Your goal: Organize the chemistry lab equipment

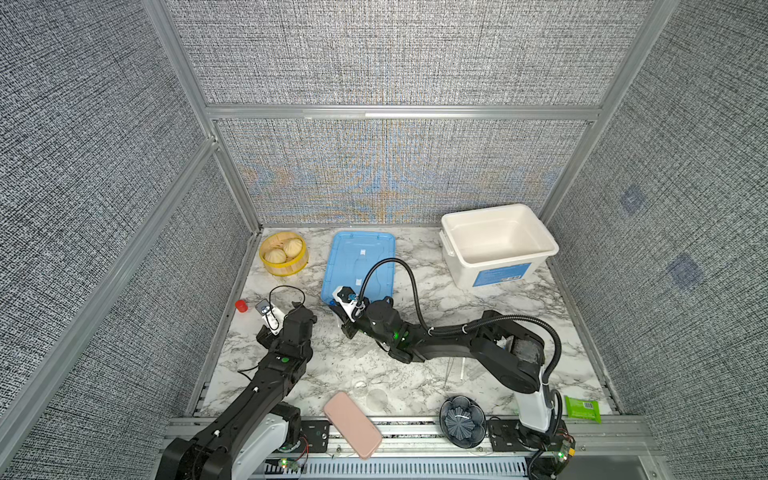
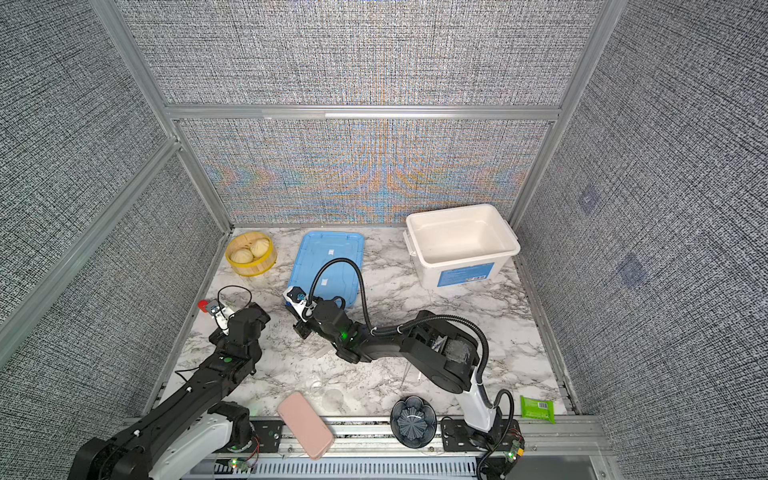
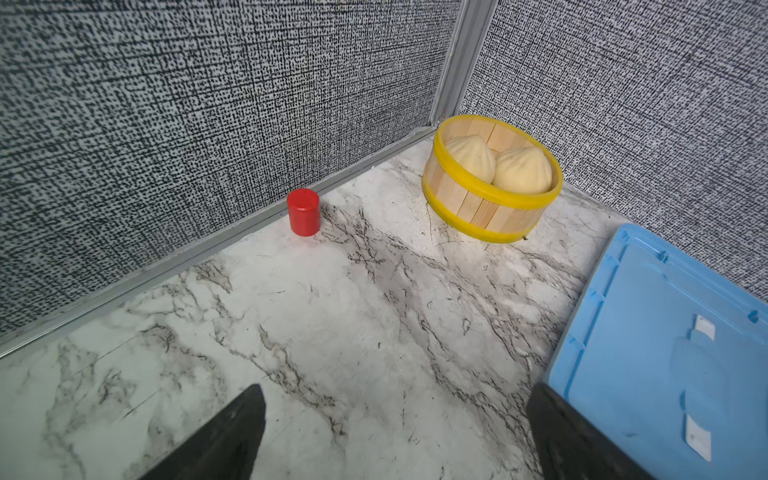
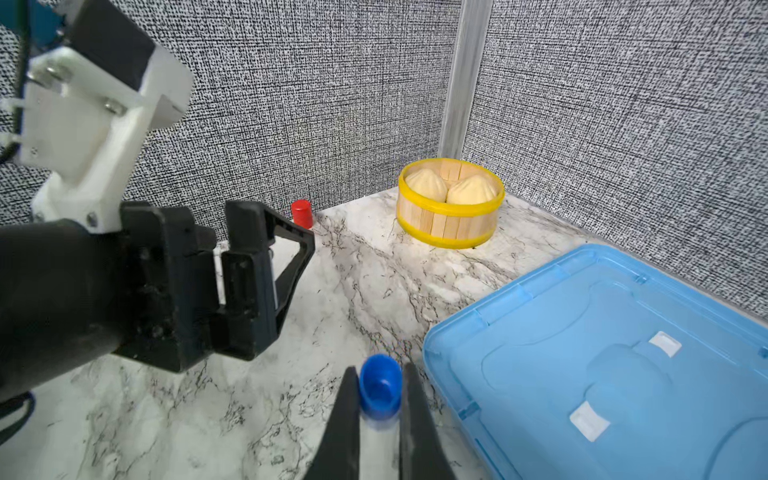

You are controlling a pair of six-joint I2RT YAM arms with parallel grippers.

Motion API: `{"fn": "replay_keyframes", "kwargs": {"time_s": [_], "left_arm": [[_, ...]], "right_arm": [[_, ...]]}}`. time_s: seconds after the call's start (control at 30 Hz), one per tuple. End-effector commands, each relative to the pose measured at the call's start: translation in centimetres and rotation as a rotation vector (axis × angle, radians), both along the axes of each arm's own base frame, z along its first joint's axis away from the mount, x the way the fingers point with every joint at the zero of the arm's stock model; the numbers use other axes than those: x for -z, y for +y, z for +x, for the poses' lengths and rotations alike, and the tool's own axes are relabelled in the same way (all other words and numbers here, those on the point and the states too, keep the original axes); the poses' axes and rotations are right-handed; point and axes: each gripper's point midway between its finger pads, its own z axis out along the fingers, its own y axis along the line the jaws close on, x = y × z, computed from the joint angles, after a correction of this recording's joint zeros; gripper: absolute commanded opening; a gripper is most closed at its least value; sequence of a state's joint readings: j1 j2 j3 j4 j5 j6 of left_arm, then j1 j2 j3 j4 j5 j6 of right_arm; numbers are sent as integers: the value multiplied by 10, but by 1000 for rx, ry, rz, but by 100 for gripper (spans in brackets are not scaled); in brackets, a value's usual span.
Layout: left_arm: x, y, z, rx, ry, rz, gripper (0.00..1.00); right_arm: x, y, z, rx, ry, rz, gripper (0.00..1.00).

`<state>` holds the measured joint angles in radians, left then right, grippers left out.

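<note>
Tube (image 4: 380,392), one, blue-capped, is pinched in the right gripper (image 4: 380,370) just beside one blue lid (image 4: 540,324). The left gripper (image 3: 395,390) hangs near, wide open, empty; one red cup (image 3: 303,212), two buns (image 3: 469,156) beyond.

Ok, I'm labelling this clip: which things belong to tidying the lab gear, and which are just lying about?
Job: blue-capped tube, held by right gripper; silver tweezers; white stick.
Lying about: red cup, bun steamer, pink phone, flower-shaped bowl, green packet.
</note>
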<state>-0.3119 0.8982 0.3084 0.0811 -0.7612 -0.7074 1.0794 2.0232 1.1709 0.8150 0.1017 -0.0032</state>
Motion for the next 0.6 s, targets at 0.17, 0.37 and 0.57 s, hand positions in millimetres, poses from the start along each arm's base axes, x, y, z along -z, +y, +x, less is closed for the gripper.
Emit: {"fn": "replay_keyframes", "kwargs": {"time_s": [0.17,0.37,0.57], "left_arm": [[-7,2,1,-14,-37,-1,99],[-5,2,1,-15,-30,-1,99],[-4,2,2,-16,-25,-2,99]], "right_arm": [[-5,-3,5,33,-21,18,18],[-13,-3,4,30,-18,29,32],[-35,-6,-3,5,-9,56,42]]}}
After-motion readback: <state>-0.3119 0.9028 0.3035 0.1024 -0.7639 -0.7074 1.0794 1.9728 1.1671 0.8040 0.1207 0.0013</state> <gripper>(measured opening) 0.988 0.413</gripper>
